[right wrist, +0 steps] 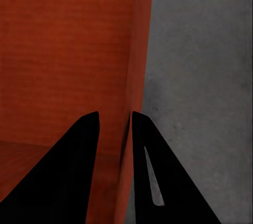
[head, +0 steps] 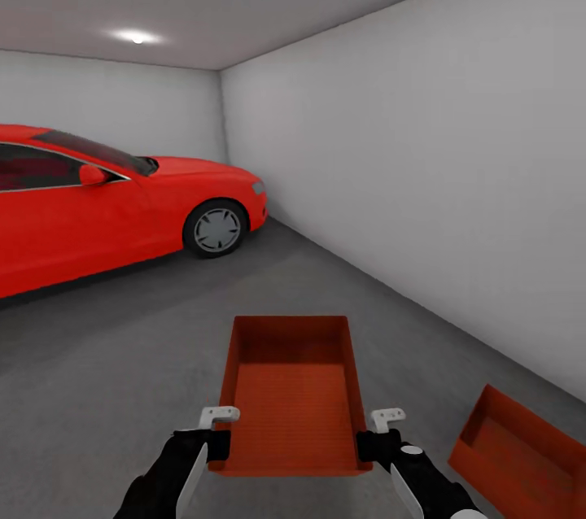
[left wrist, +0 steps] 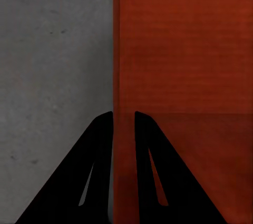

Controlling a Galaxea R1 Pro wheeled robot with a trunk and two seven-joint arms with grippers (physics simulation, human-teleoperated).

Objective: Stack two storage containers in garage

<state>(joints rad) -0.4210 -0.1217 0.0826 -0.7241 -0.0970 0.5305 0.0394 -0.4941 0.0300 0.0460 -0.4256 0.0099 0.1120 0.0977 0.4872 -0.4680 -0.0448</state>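
Note:
In the garage, one red-orange storage container (head: 293, 405) hangs open side up in front of me, gripped on both long walls. My left gripper (head: 218, 442) is shut on its left wall (left wrist: 184, 50), one finger inside and one outside (left wrist: 124, 114). My right gripper (head: 368, 444) is shut the same way on the right wall (right wrist: 68, 50), pinching the thin wall (right wrist: 115, 113). The other storage container (head: 521, 454) lies at an angle on the dark grey floor (head: 122, 356) at the lower right, partly cut off by the picture's edge.
A red car (head: 98, 202) stands at the left, its nose toward the far corner. A pale grey wall (head: 448, 177) runs along the right, close behind the second container. Concrete floor (left wrist: 52, 50) lies between the car and the held bin.

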